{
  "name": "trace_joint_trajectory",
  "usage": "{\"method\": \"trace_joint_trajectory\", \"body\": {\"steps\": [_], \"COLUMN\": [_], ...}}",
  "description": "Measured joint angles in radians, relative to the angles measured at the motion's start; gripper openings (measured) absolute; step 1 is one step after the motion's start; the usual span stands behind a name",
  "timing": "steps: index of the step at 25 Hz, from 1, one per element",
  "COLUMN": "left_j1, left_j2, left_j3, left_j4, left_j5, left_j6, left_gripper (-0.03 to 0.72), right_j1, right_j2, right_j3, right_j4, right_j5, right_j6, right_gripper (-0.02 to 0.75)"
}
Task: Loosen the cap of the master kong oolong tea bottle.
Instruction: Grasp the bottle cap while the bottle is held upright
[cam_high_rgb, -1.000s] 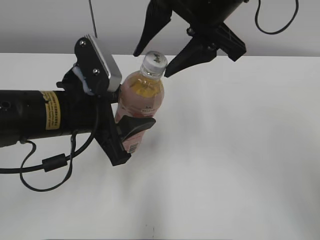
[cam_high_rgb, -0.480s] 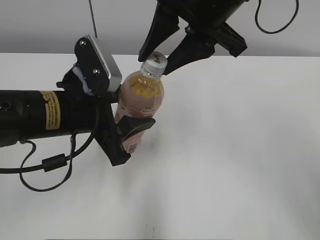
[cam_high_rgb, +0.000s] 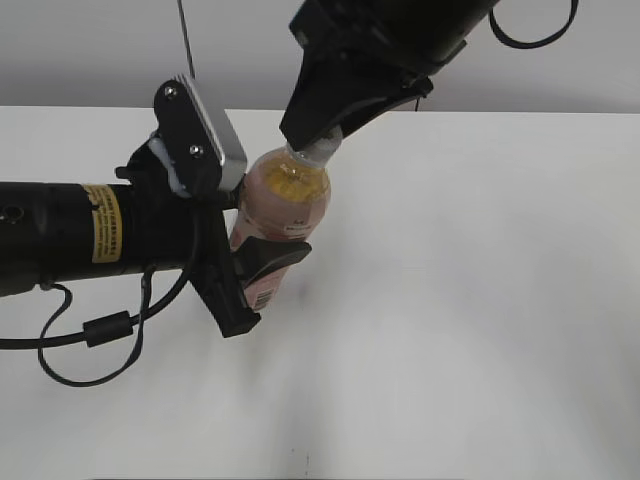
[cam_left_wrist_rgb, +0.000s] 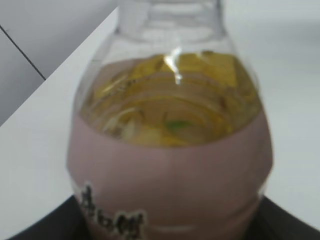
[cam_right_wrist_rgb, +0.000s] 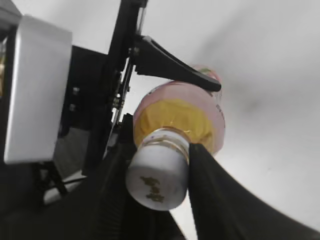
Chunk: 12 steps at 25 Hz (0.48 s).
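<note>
The master kong oolong tea bottle (cam_high_rgb: 285, 195), clear with amber tea and a pink label, is held tilted above the white table. My left gripper (cam_high_rgb: 262, 225) is shut on its labelled body; the left wrist view shows the bottle (cam_left_wrist_rgb: 170, 150) filling the frame, with the black jaws (cam_left_wrist_rgb: 170, 232) at the bottom corners. My right gripper (cam_high_rgb: 315, 138) reaches down from above and is shut on the cap, which it hides in the exterior view. In the right wrist view the white cap (cam_right_wrist_rgb: 155, 172) with its dark mark sits between the two black fingers (cam_right_wrist_rgb: 160, 182), which touch both of its sides.
The white table (cam_high_rgb: 480, 300) stretches to the right and front of the bottle. The left arm's black body with a yellow sticker (cam_high_rgb: 105, 222) and a loose cable (cam_high_rgb: 95, 330) lies on the left. A grey wall runs behind the table.
My right gripper has come down over the bottle's top and closed its open fingers on the cap. The left gripper and the bottle have hardly moved.
</note>
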Motion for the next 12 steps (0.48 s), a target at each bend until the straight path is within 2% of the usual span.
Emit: {"method": "trace_joint_trajectory", "body": {"steps": [6,12], "left_j1": [0.000,0.000], "left_j2": [0.000,0.000], "left_j3": [0.000,0.000], "left_j4": [-0.001,-0.011], "left_j5": [0.002,0.003], "left_j6": [0.000,-0.002], "left_gripper": [0.400,0.400], "right_j1": [0.000,0.002], "right_j2": [0.000,0.000], "right_j3": [0.000,-0.007], "right_j4": [-0.010,-0.059], "right_j5": [0.009,0.006], "right_j6": [-0.433,-0.578], "right_gripper": [0.287,0.287]}}
